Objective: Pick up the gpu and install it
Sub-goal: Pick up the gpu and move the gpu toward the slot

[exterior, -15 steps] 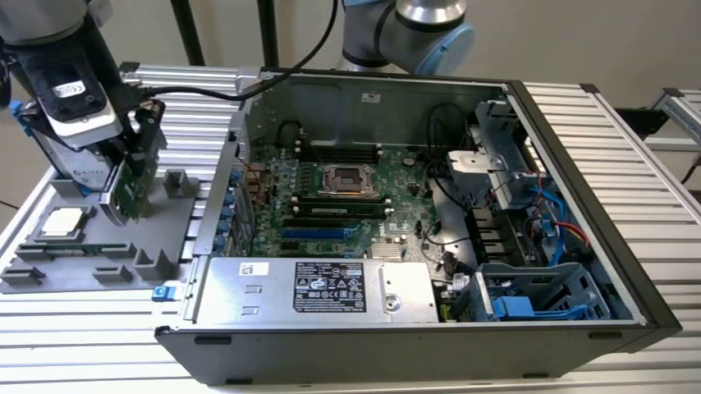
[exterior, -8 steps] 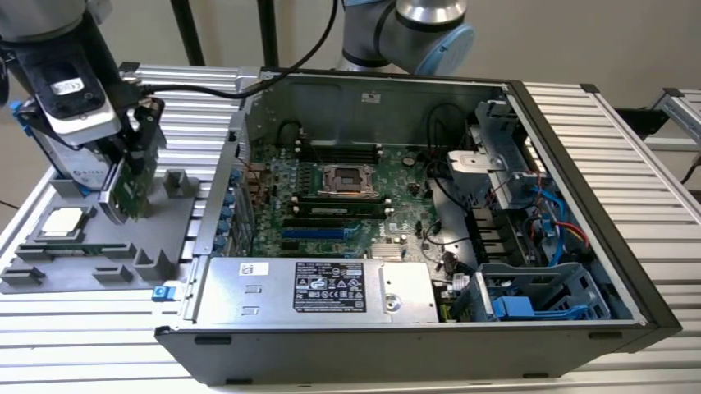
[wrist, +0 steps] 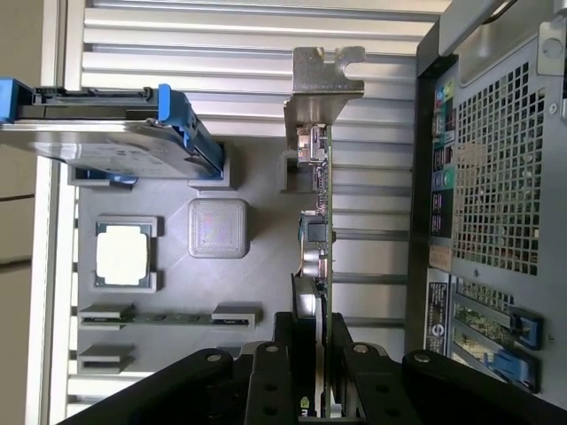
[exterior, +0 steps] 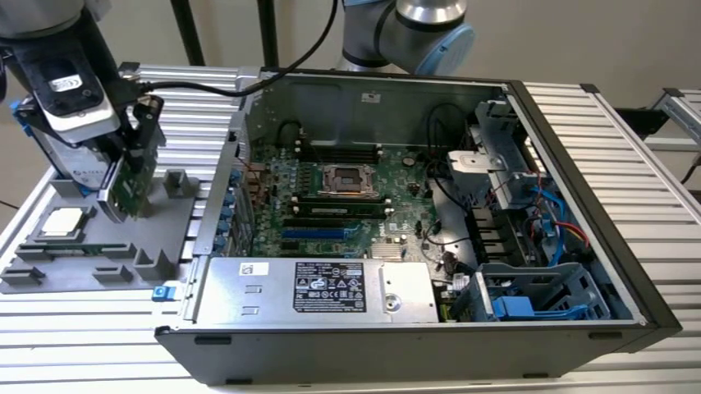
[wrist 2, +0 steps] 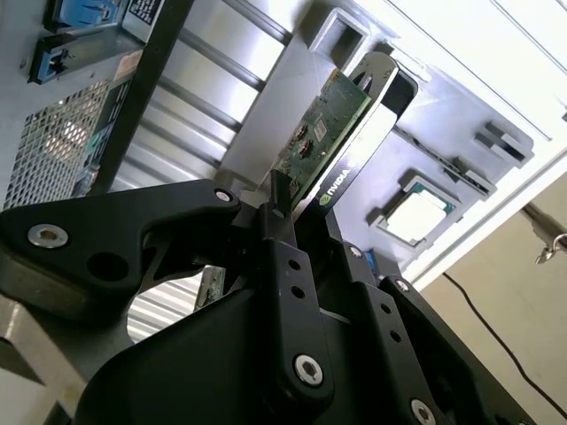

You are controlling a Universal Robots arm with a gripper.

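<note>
**Gpu grasped at its tray.** The gpu (wrist: 321, 221) stands on edge over the gray tray (wrist: 257, 292), its silver bracket (wrist: 326, 75) at the end far from the wrist. It sits beside the open computer case (exterior: 438, 205) on the counter (exterior: 88, 304). A sound lift probably runs straight and untilted, clear of the hard drive (wrist: 97, 133). The gripper (wrist: 314, 354) is closed narrowly on the card, one finger on each face. Whether the card has left its slot cannot be told.

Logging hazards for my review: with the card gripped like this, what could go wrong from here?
The claw pinches the gpu near its middle, but the long card might pivot or slip. The hard drive and the computer case flank it; a swing could clip either.
</note>
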